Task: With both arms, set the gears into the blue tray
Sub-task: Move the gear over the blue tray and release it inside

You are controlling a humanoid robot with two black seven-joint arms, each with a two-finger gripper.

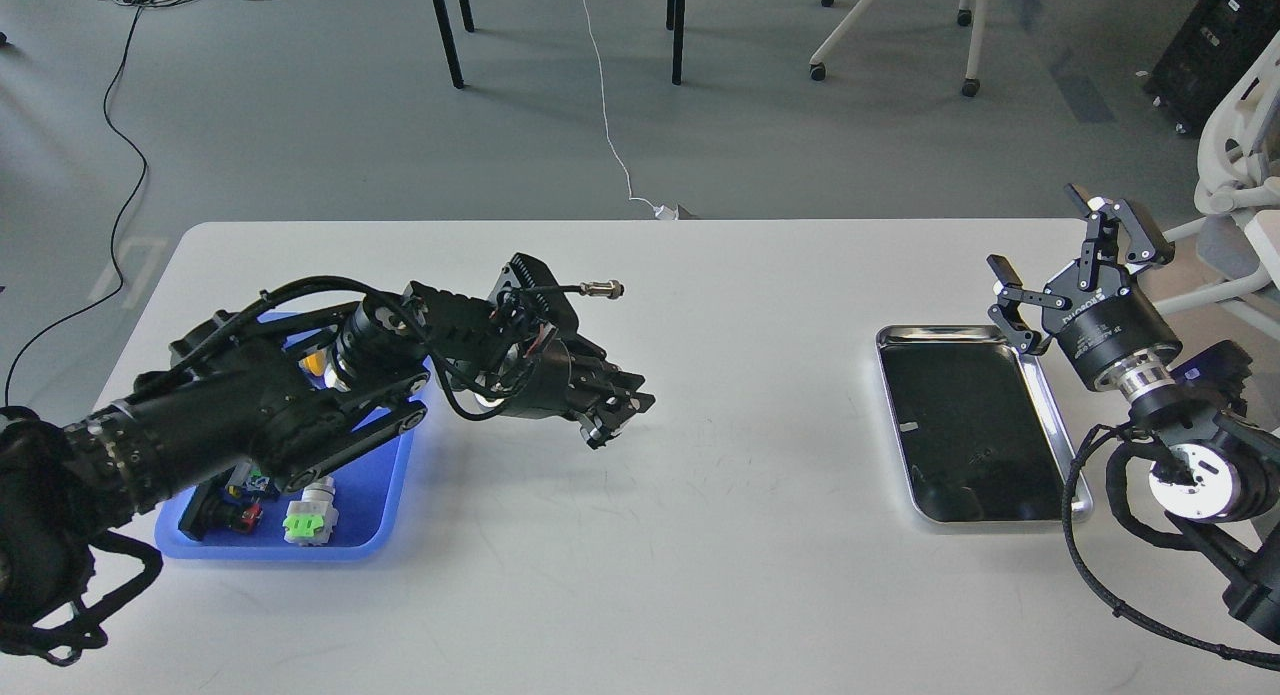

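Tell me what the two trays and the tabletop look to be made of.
Blue tray: likely plastic, with uniform saturated colour, soft rounded rim and dull sheen.
Steel tray: probably polished metal, with a bright mirror-like rim and dark reflective inside.
Table: smooth white matte surface, perhaps laminate; faint scuffs show.

Bright blue tray (385, 505) on a plain white table (700, 535). Lime-green and pale grey switch (311, 520) inside, next to a red-and-black one (245, 515); a glimpse of orange-yellow (313, 363) further back. Shiny silver steel tray (1045, 395) with dark, near-black inside. Black arms, silver wrist ring (1135, 380) on the right. Grey floor (350, 105) beyond.
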